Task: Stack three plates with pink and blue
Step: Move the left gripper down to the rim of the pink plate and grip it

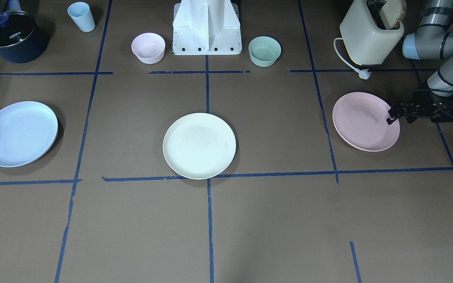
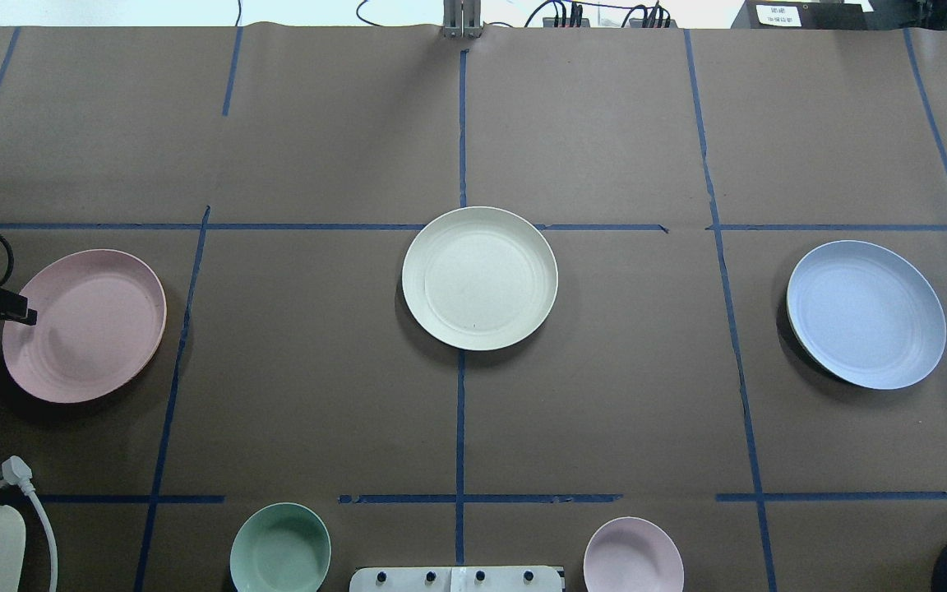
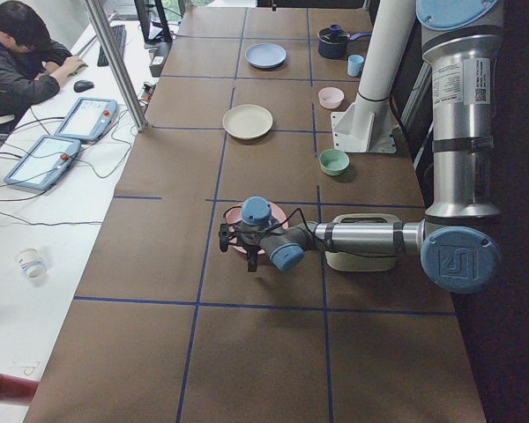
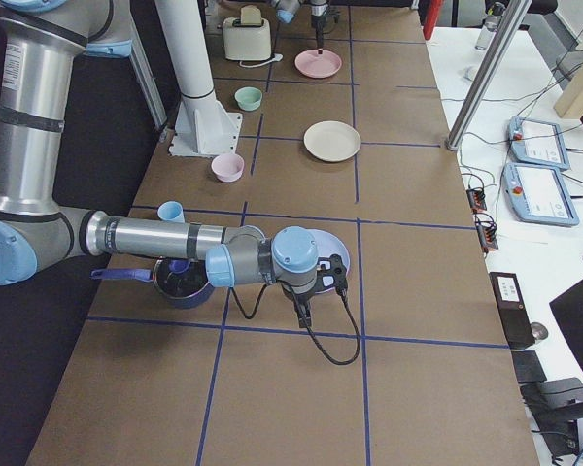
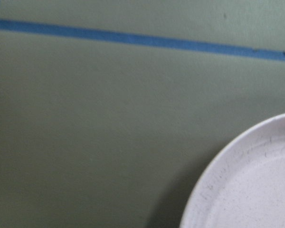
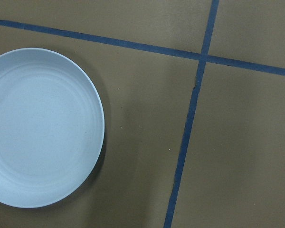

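Observation:
The pink plate [image 1: 362, 124] lies on the robot's left side of the table [image 2: 87, 329]. My left gripper [image 1: 391, 118] is low at its outer rim, one fingertip over the edge [image 2: 21, 314]; it is not yet shut on the rim. The left wrist view shows only the plate's rim [image 5: 256, 190]. The cream-white plate [image 1: 199, 145] lies at the table's middle. The blue plate [image 1: 18, 133] lies on the robot's right side. My right gripper [image 4: 304, 316] hangs beside it and shows only in the exterior right view, and it is open. The right wrist view shows the blue plate [image 6: 38, 128] off to the left.
Near the robot's base [image 1: 207, 27] stand a small pink bowl [image 1: 148, 47] and a green bowl [image 1: 264, 50]. A toaster [image 1: 370, 35] with a loose plug [image 1: 364, 74] stands behind the pink plate. A blue cup [image 1: 81, 16] and dark pot [image 1: 14, 37] stand behind the blue plate.

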You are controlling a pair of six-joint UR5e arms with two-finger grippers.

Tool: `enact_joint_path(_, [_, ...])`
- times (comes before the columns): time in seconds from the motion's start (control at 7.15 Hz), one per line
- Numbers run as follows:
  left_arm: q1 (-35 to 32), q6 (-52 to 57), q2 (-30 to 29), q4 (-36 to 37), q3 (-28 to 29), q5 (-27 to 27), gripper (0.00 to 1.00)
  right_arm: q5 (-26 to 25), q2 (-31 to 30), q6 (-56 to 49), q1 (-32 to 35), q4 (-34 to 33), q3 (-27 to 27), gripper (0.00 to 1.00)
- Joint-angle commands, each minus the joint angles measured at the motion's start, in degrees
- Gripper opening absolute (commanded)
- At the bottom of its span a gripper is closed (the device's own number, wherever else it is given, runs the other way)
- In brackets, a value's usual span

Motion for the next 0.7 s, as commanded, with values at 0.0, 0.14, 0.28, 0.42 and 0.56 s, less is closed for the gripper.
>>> enact_joint_path(0.0, [0.2,-0.7,0.0,-0.2,0.0,-0.3,0.05,0.0,0.0,-0.1,0.0,0.0,0.0,1.0])
enact_joint_path(0.14, [0.2,-0.8,0.0,-0.3,-0.4,-0.6,0.0,0.0,0.0,-0.2,0.0,0.0,0.0,1.0])
enact_joint_path(0.28, [0.1,-1.1,0.1,-0.3,-1.7,-1.6,0.0,0.0,0.0,-0.2,0.0,0.1,0.0,1.0])
enact_joint_path(0.42, [0.1,-5.2,-0.6,-0.2,-4.0,-5.2,0.0,0.0,-0.1,-0.2,0.0,0.0,0.0,1.0])
enact_joint_path(0.56, [0.1,-12.0,-2.5,0.2,-7.4,-6.6,0.0,0.0,-0.1,-0.4,0.0,0.1,0.0,1.0])
